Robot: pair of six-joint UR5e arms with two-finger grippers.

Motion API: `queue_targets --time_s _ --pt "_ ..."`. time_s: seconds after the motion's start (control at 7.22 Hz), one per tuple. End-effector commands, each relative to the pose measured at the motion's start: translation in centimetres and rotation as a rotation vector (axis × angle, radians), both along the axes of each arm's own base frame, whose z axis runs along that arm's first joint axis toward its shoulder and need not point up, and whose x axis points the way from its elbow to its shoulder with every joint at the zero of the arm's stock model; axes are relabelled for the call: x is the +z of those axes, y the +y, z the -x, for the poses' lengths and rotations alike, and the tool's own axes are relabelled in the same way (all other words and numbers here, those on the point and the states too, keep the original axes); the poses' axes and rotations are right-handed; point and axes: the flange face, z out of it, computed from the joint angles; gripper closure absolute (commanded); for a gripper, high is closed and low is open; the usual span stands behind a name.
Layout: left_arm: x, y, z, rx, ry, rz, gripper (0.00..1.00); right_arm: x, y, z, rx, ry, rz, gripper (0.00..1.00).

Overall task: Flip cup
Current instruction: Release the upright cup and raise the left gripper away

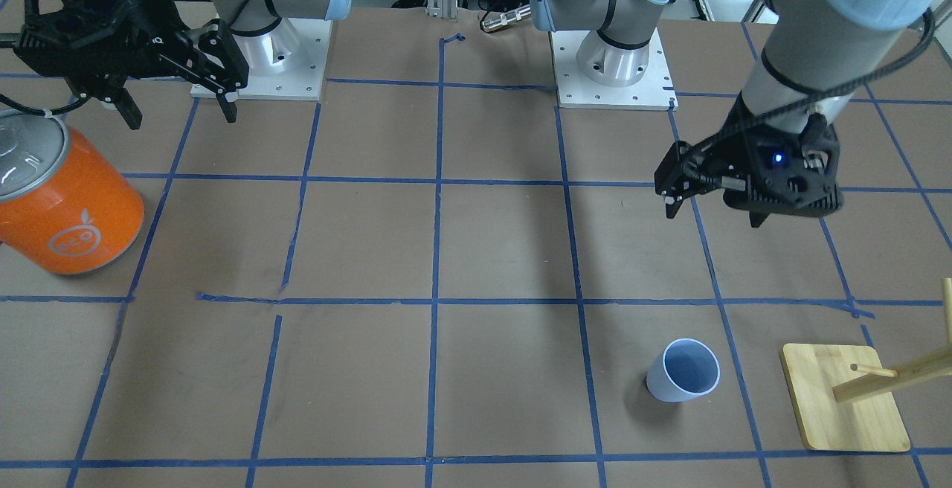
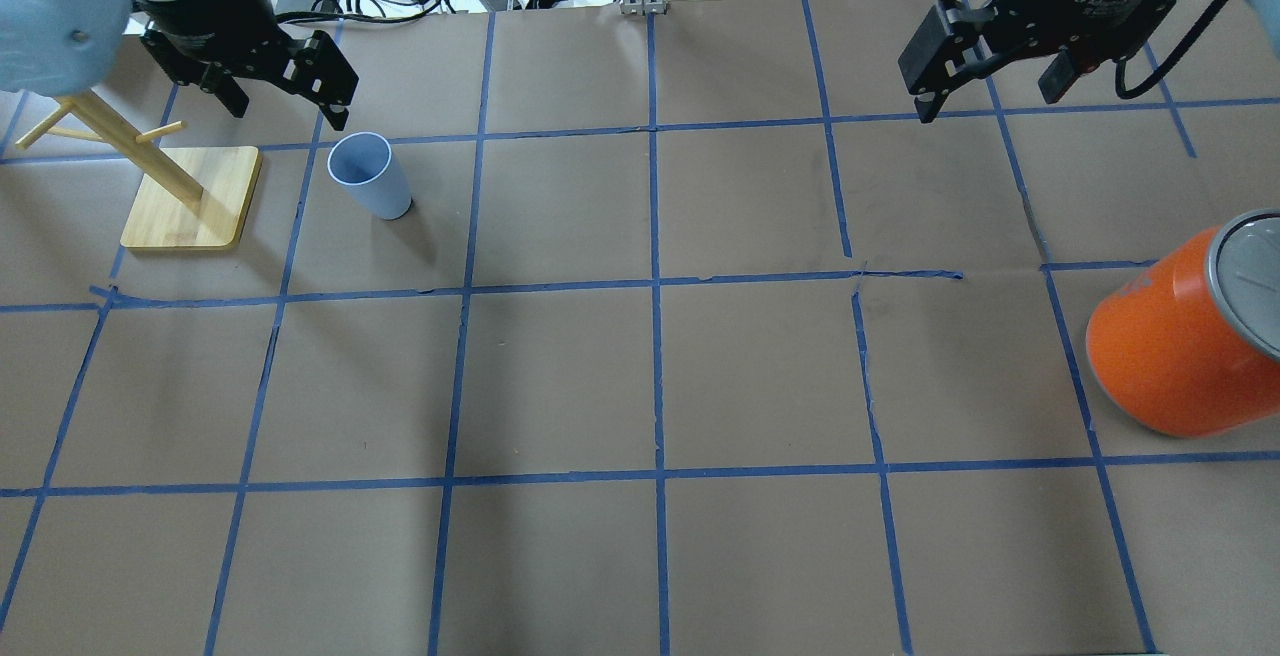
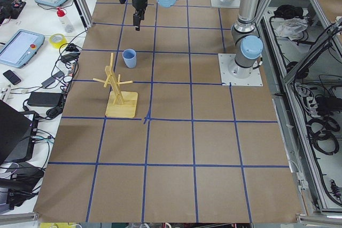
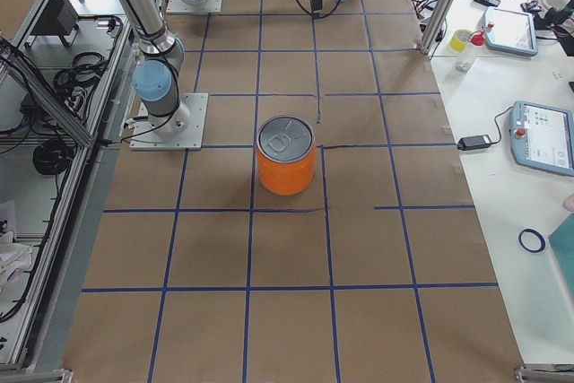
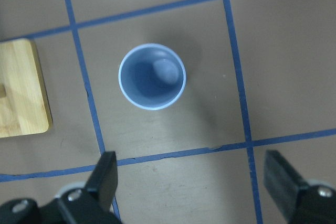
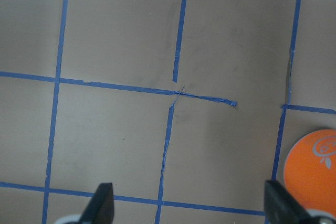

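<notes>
**Inventory, desk as seen now**

1. L gripper [image 2: 285,108]: mine. Hangs over the far-L part of the desk, fingers spread wide w/ nothing btwn them. Not touching the cup.
2. R gripper [image 2: 990,96]: mine. Hangs over the far-R part of the desk, fingers spread wide, empty.
3. Cup [image 2: 370,176]: pale lavender-blue plastic tumbler, no handle. Stands upright, mouth up, near the far edge toward the L end. My L wrist cam looks straight down into it.
4. Wooden peg stand [image 2: 190,198]: far-L corner. Flat base on the desk, post w/ pegs. Near the cup, not touching it.
5. Orange can [image 2: 1170,356]: silver top, upright at the R edge approx midway along. Well apart from the cup.
6. Desk [image 2: 650,386]: brown paper surface w/ blue tape grid [image 2: 655,281].
</notes>
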Motion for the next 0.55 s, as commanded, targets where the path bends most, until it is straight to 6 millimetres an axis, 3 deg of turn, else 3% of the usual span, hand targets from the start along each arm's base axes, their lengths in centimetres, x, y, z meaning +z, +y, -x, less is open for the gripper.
queue_targets --time_s 0.0,0.28,0.42 --pt "2.9 4.4 0.8 0.068 0.02 -0.049 0.0 0.0 0.0 0.0 0.0 0.0 0.0 0.0" --pt "2.8 6.2 1.2 0.096 0.044 -0.058 0.0 0.1 0.1 0.0 -0.002 0.0 0.003 0.0" --pt "2.5 6.1 1.8 0.14 0.079 -0.063 0.0 0.1 0.1 0.0 -0.002 0.0 0.002 0.0"
